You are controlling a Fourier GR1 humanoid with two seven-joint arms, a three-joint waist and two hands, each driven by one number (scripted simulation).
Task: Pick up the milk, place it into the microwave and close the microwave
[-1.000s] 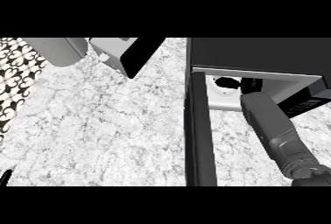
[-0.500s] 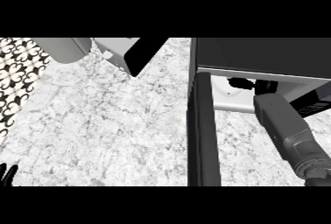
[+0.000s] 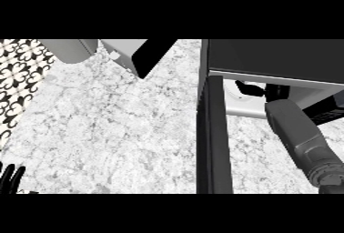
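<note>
Reaching up from the lower right, the right forearm (image 3: pixel 302 136) runs into the one microwave (image 3: pixel 269 59), whose door (image 3: pixel 214 136) stands open, edge-on beside the arm. The right hand (image 3: pixel 275 92) shows only as a dark shape at the opening, its fingers impossible to make out. Something white (image 3: pixel 243 88), perhaps the milk, sits just beside it inside. The left hand (image 3: pixel 12 178) rests at the lower left of the marble counter (image 3: pixel 114 132), fingers straight up.

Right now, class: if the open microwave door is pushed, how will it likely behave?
The microwave door looks a rigid dark slab, so it probably swings, not bends. The right forearm reaches inside, likely blocking closure.
</note>
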